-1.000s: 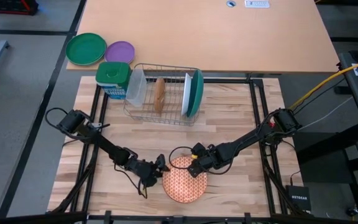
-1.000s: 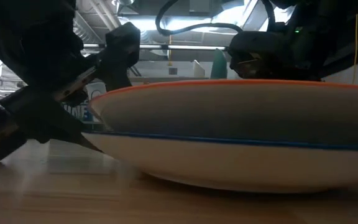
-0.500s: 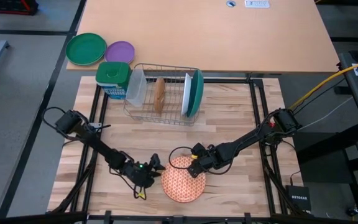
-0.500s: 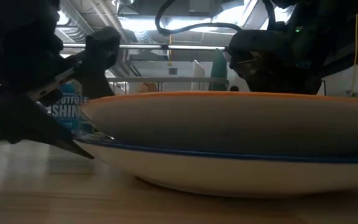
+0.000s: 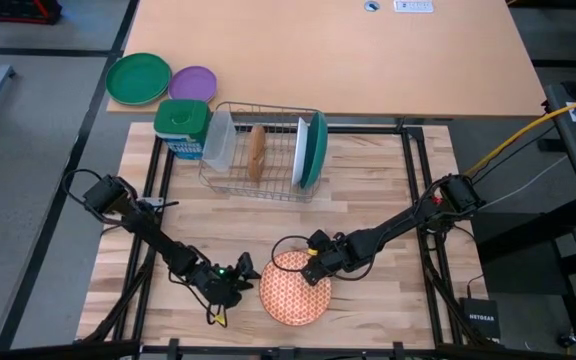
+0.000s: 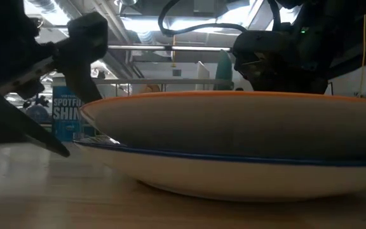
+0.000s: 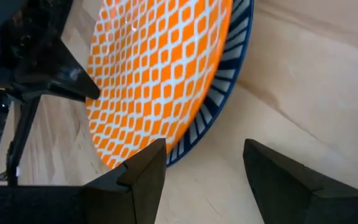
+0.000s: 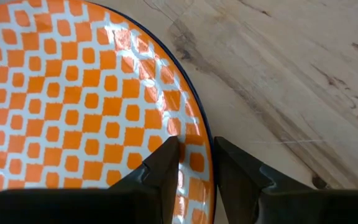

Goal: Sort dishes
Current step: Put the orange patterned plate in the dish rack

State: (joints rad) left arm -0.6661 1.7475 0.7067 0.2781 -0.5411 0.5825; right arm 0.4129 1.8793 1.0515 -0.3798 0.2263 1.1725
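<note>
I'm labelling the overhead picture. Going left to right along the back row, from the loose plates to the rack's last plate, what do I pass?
Green plate → purple plate → clear container → brown plate → white plate → teal plate.

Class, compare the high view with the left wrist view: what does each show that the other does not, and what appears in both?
Only the high view shows the wire rack holding the teal plate, white plate and brown plate, plus the green plate and purple plate beyond the table. Only the left wrist view shows the blue striped rim. Both show the orange patterned plate, the open left tool beside it, and the right tool at its edge.
</note>
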